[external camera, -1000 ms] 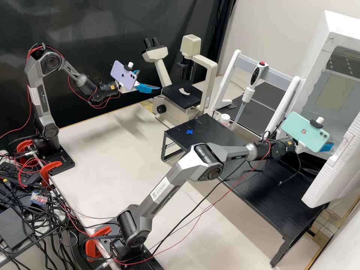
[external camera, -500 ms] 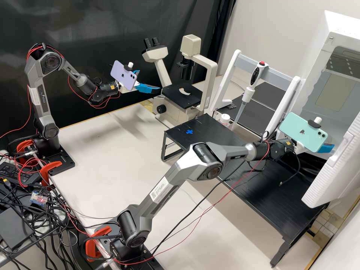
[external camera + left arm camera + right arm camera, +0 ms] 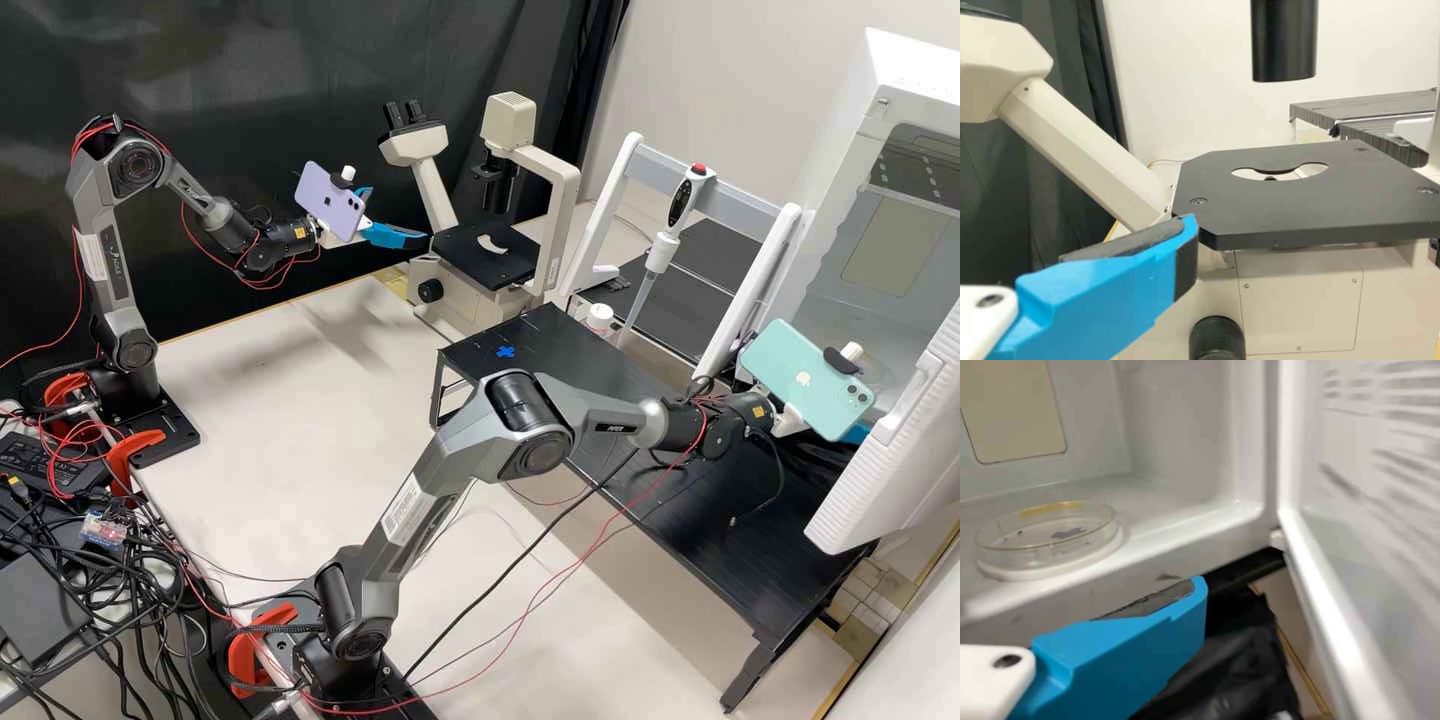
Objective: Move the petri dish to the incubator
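Currently, you have the petri dish [image 3: 1048, 540] flat inside the incubator [image 3: 1177, 515], on the chamber floor near the front edge. The incubator door [image 3: 885, 450] stands open. Your right gripper [image 3: 857, 433] is positioned at the opening, near the dish, fingers [image 3: 1136, 649] apart, pad exposed. Your left gripper [image 3: 402, 215] is located near the microscope stage [image 3: 1260, 214], fingers set wide.

With the camera facing twelve o'clock, the microscope's black stage [image 3: 1297, 217] lies just past twelve — a black tube [image 3: 1284, 41] apart above it. The cream eyepiece arm [image 3: 1084, 150] slants at eleven, beyond a blue finger [image 3: 1102, 304].
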